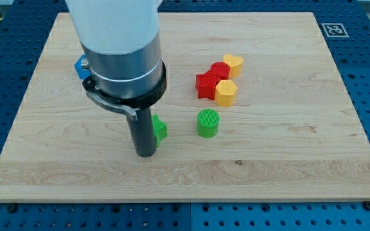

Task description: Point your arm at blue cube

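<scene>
The blue cube (81,67) shows only as a small corner at the view's left, mostly hidden behind the arm's grey body. My tip (146,153) rests on the board well below and to the right of the blue cube. It stands right against the left side of a green block (160,129), whose shape is partly hidden by the rod.
A green cylinder (207,123) stands to the right of my tip. Further up and right is a tight cluster: a red star-like block (205,86), a red block (220,70), a yellow heart (234,63) and a yellow hexagon (226,92). The wooden board (288,160) lies on a blue table.
</scene>
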